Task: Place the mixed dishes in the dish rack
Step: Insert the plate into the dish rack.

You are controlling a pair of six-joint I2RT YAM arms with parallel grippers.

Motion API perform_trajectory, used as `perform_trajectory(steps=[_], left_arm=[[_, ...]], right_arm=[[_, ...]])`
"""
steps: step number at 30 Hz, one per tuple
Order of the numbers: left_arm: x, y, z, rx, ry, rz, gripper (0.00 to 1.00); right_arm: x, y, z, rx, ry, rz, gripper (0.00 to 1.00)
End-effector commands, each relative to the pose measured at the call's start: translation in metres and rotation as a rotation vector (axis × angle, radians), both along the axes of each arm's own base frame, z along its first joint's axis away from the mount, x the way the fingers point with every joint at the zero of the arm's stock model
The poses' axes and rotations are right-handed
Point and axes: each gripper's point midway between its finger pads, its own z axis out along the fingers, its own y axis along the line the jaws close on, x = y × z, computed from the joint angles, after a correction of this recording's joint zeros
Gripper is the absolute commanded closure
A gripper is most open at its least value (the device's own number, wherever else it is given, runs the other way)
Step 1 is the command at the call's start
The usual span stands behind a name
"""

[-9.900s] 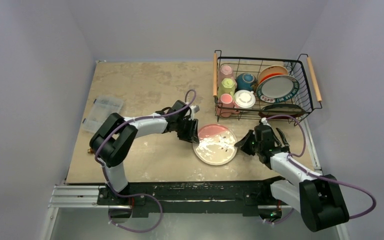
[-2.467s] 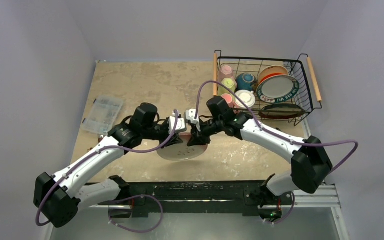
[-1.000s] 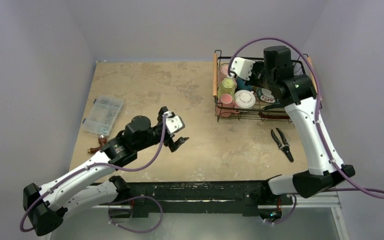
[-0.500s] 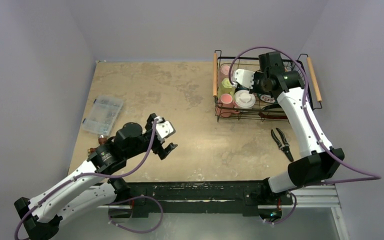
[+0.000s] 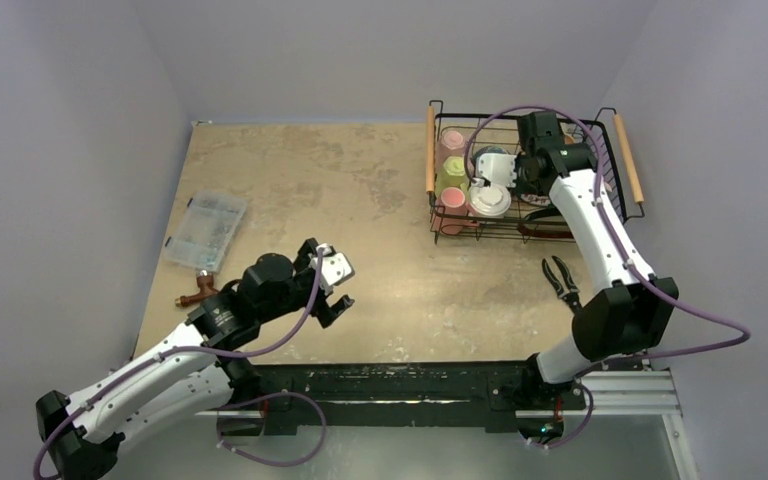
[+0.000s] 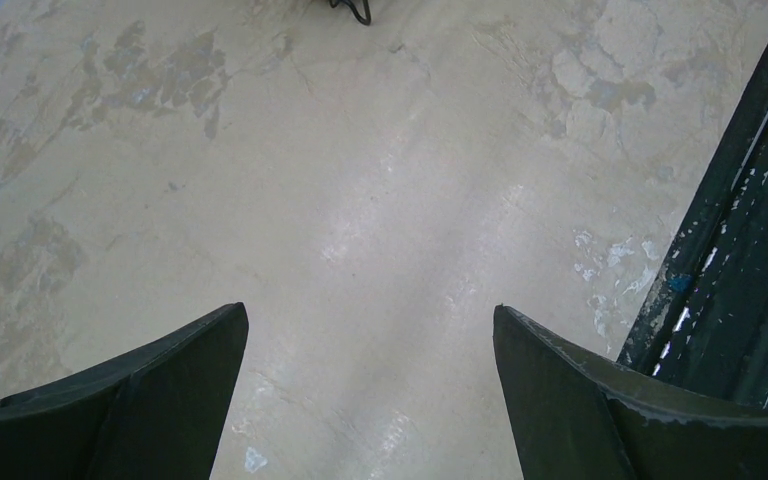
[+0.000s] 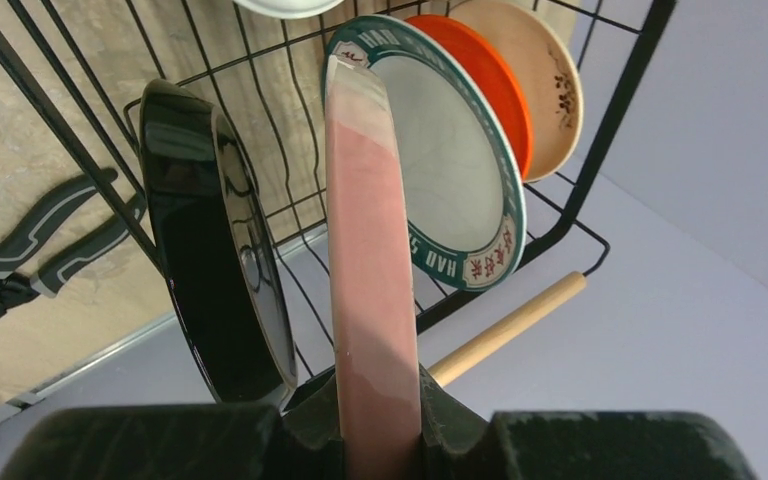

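While its fingers pinch the rim, the right claw (image 7: 380, 415) grips a pink-edged plate (image 7: 365, 250) edge-on inside the dish rack (image 7: 620, 90). A black plate (image 7: 210, 270) stands at its 9 o'clock and a green-rimmed plate (image 7: 450, 170) at 3. The fingers hide the held plate's lower edge, so whether it rests on the wires cannot be told. The left claw (image 6: 370, 340) gapes wide over the table (image 6: 360, 180), holding nothing.
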Motion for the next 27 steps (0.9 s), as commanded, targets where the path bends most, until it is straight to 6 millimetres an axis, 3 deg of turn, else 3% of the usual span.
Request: perform_trajectory(steps=[1, 13, 27], left_arm=[[0.008, -0.011, 0.008, -0.058, -0.041, -0.003, 0.08], [0.007, -0.008, -0.006, -0.056, -0.034, 0.01, 0.06], [0.011, -0.007, -0.009, -0.052, -0.044, 0.028, 0.05]], right_arm=[[0.009, -0.016, 0.016, -0.112, -0.041, 0.013, 1.0], [0.027, -0.018, -0.004, -0.136, 0.045, 0.076, 1.0], [0.048, -0.028, -0.023, -0.185, 0.025, -0.001, 1.0]])
